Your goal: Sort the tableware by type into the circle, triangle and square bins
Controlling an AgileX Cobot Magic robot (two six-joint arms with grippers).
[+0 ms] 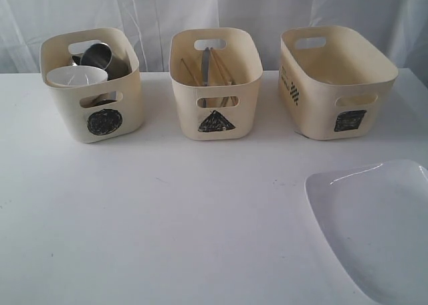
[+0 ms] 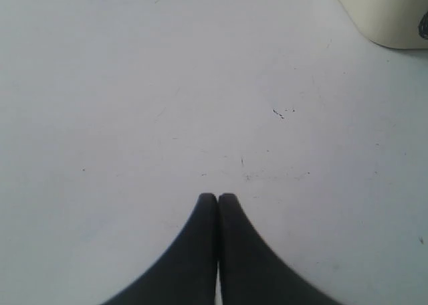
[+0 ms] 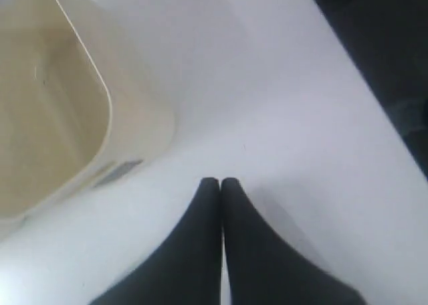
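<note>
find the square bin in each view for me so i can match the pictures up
Exterior view: the square bin stands at the back right, nothing seen inside.
Left wrist view: only a tub corner shows; which bin it is cannot be told.
Right wrist view: the square bin, open and empty, lies beside the shut right gripper.
Shared landmark: the white table under everything.

Exterior frontal, wrist views close above table (image 2: 134, 84), square bin (image 1: 319, 114) shared
</note>
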